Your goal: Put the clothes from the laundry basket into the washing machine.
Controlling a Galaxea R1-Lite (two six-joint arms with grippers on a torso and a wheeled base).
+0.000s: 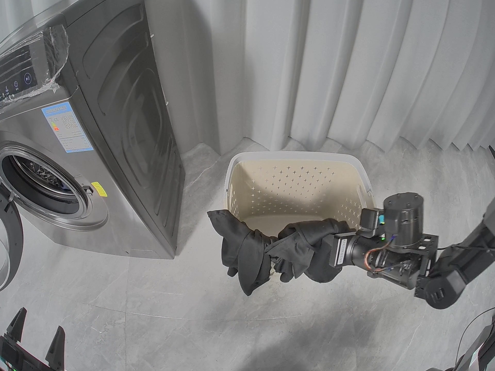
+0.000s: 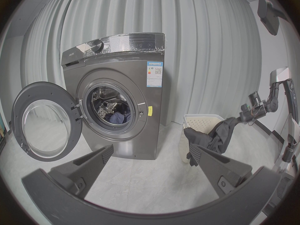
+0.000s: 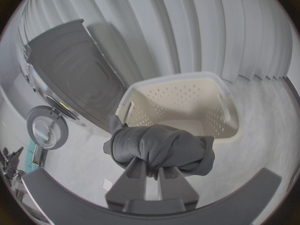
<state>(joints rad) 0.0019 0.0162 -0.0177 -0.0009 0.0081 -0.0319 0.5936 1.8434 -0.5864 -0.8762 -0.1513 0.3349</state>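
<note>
You've got the right gripper point(image 3: 152, 168) pinching a dark grey garment point(image 1: 252, 256) at the laundry basket's point(image 1: 296, 156) 5 o'clock rim, washing machine point(image 1: 129, 130) at 9 o'clock with its door point(image 2: 47, 121) open and blue clothing point(image 2: 117, 117) in the drum, left gripper point(image 2: 150, 148) jaws spread at 7 o'clock.

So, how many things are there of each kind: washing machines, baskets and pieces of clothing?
Grey front-loading washing machine: 1
Cream perforated plastic laundry basket: 1
Pieces of clothing: 2 (dark grey crumpled garment in the right gripper, dark blue garment inside the drum)
Total: 4
</note>
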